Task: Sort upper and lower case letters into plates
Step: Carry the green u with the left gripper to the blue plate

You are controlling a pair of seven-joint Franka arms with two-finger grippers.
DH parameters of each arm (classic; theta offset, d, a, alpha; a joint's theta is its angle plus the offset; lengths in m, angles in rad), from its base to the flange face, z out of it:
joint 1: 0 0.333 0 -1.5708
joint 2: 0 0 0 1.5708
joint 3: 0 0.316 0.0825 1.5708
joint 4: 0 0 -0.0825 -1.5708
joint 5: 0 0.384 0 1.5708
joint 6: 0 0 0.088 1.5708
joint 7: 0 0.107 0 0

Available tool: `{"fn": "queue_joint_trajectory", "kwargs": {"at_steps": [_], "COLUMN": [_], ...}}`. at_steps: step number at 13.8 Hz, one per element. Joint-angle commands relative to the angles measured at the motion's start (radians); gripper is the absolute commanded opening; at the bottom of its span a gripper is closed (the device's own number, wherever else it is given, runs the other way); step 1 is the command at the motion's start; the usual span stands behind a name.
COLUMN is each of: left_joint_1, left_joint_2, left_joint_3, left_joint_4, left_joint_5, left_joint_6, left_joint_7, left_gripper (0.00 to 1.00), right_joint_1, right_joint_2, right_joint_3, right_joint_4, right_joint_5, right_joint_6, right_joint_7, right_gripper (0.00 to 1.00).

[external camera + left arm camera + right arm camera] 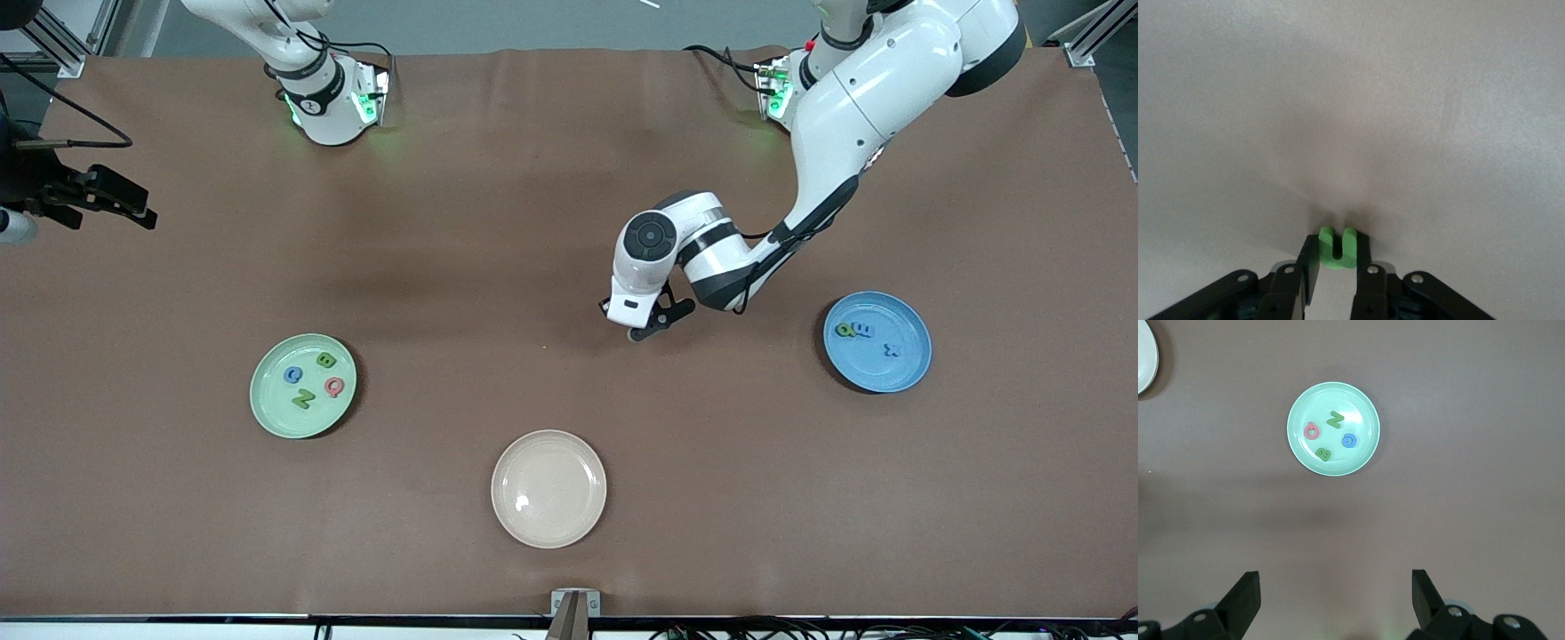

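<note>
My left gripper (642, 332) is down at the brown table in the middle stretch, toward the sky blue plate (907, 373). It is shut on a small green U-shaped letter (1338, 252), seen only in the left wrist view. The mint green plate (271, 404) toward the right arm's end holds several letters: a blue one (293, 375), two green ones and a pink one (334, 387). Three letters lie in the blue plate, a green one (845, 330) and two blue. My right gripper (133, 210) waits open and high over the right arm's end, looking down on the mint plate (1301, 447).
A cream-beige plate (548, 524) lies empty near the front edge, nearer to the front camera than my left gripper. A grey bracket (574, 604) sits at the table's front edge. The brown mat has a few creases.
</note>
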Motion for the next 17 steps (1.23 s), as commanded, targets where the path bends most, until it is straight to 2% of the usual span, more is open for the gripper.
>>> {"fn": "queue_joint_trajectory", "kwargs": {"at_steps": [1, 3, 5, 6, 9, 11, 12, 13, 17], "left_joint_1": [-0.014, 0.000, 0.041, 0.101, 0.428, 0.642, 0.722, 0.792, 1.015], "left_joint_2": [-0.015, -0.044, -0.068, -0.082, -0.079, -0.082, -0.082, -0.084, -0.082], "left_joint_3": [0.004, -0.008, -0.077, -0.136, -0.394, -0.521, -0.560, -0.580, -0.585], "left_joint_4": [-0.007, -0.007, 0.000, 0.000, -0.021, -0.065, -0.084, -0.099, -0.124], "left_joint_5": [0.011, 0.010, 0.010, 0.010, 0.005, 0.005, 0.005, 0.010, 0.037], "left_joint_6": [-0.004, -0.023, -0.118, -0.164, -0.323, -0.398, -0.419, -0.431, -0.436], "left_joint_7": [-0.013, 0.000, 0.015, 0.048, 0.258, 0.430, 0.505, 0.594, 0.947], "left_gripper": [0.11, 0.11, 0.11, 0.11, 0.11, 0.11, 0.11, 0.11, 0.12], "right_joint_1": [-0.006, -0.006, -0.006, -0.006, -0.006, -0.006, -0.006, -0.006, -0.005], "right_joint_2": [-0.030, -0.030, -0.031, -0.031, -0.030, -0.030, -0.030, -0.030, -0.030], "right_joint_3": [0.003, 0.003, 0.003, 0.003, 0.003, 0.003, 0.003, 0.003, 0.004], "right_joint_4": [-0.032, -0.032, -0.032, -0.032, -0.032, -0.032, -0.032, -0.032, -0.032], "right_joint_5": [0.013, 0.013, 0.011, 0.007, 0.001, -0.001, -0.001, -0.001, -0.001], "right_joint_6": [0.011, 0.011, 0.014, 0.014, 0.013, 0.013, 0.013, 0.013, 0.008], "right_joint_7": [-0.010, -0.010, -0.010, -0.010, -0.011, -0.011, -0.011, -0.011, -0.039], "right_gripper": [1.00, 1.00, 1.00, 1.00, 1.00, 1.00, 1.00, 1.00, 1.00]}}
